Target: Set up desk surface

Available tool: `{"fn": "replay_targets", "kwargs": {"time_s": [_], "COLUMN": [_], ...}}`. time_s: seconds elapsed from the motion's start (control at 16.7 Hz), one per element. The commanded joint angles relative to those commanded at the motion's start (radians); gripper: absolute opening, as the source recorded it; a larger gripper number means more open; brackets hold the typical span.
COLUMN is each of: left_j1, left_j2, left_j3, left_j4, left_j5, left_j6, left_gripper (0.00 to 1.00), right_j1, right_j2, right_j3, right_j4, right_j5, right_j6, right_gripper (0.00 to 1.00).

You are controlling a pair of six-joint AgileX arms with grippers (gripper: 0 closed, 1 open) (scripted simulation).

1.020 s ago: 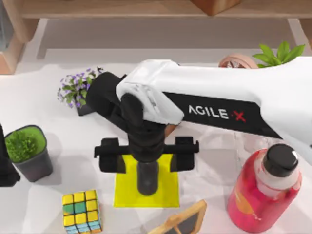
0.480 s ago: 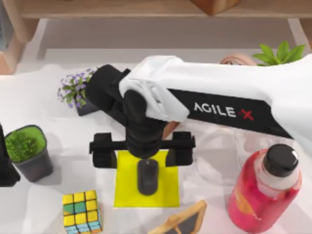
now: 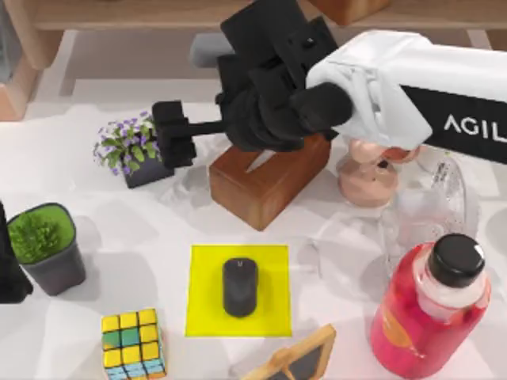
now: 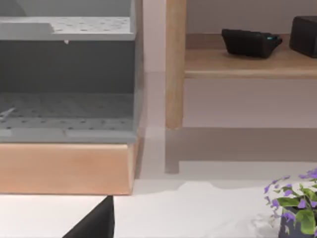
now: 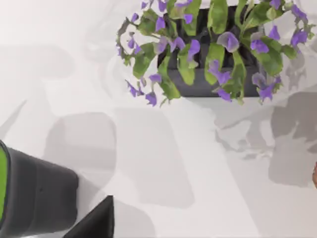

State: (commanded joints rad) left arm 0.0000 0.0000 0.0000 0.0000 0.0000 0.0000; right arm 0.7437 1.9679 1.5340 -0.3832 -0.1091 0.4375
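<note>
Top view: the right gripper [image 3: 176, 134] is spread wide and holds nothing, up by the far side; the mouse [image 3: 239, 286] lies nearer, long axis near-to-far, on the yellow mat [image 3: 202, 309].

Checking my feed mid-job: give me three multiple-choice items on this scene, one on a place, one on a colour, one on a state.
1. Where does the black mouse lie?
A. on the yellow mat
B. on the wooden block
C. beside the grass pot

2. What colour is the cap of the red bottle?
A. white
B. black
C. yellow

3. What does the right end effector hold?
A. the mouse
B. the puzzle cube
C. nothing

Answers: 1 A, the mouse rests mid-mat; 2 B, the cap is black; 3 C, it hangs near the purple flowers, the mouse far off.
</note>
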Motion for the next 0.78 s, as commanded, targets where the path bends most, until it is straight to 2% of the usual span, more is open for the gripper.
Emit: {"fn": "replay_targets", "kwargs": {"time_s": [0.3, 0.78], "left_j1": [0.000, 0.000], "left_j2": [0.000, 0.000], "left_j3": [0.000, 0.000], "left_j4": [0.000, 0.000], "left_j5": [0.000, 0.000], "left_j6": [0.000, 0.000], "left_gripper": [1.00, 1.00], "right_j1": [-0.294, -0.950], "right_j2": [-0.170, -0.344], "right_j3": [-0.247, -0.679], "right_j4": [0.525, 1.309], "right_j5": [-0.128, -0.327], "right_j6": [-0.428, -1.170], "right_gripper": [1.00, 1.00]}}
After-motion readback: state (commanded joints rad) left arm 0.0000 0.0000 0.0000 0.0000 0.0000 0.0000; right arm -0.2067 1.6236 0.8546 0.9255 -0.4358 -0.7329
